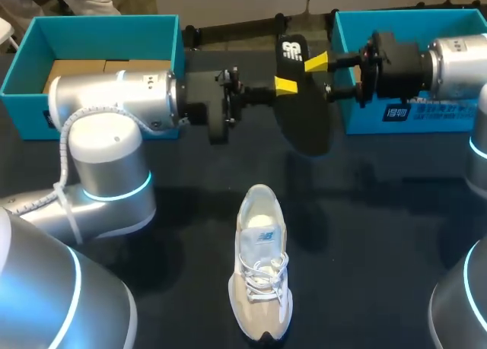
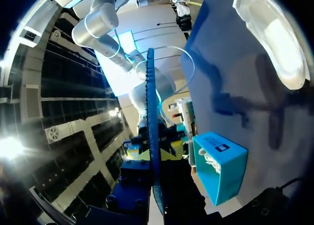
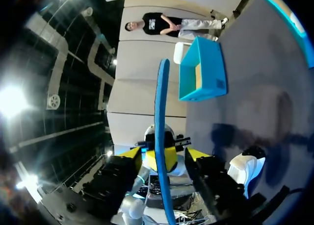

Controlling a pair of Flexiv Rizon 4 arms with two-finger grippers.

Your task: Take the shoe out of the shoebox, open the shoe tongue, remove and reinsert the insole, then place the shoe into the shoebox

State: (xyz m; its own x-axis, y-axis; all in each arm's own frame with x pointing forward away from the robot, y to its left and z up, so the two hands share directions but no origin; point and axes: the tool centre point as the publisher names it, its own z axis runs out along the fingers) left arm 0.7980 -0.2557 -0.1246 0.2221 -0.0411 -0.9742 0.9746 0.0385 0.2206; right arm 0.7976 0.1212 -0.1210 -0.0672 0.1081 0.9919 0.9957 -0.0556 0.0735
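Observation:
A dark insole (image 1: 304, 117) is held roughly flat in the air at the back of the table, between my two grippers. My left gripper (image 1: 285, 85) is shut on it; in the left wrist view the insole (image 2: 150, 97) runs edge-on between the yellow tips of that gripper (image 2: 152, 155). My right gripper (image 1: 319, 74) stands open around the insole's far end; in the right wrist view its own tips are spread wide on either side of the insole (image 3: 161, 102). The beige shoe (image 1: 261, 277) lies upright on the table in front, away from both grippers.
A teal shoebox (image 1: 99, 30) stands at the back left behind my left arm, and a second teal box (image 1: 411, 18) at the back right under my right wrist. The dark table top (image 1: 365, 235) lies around the shoe.

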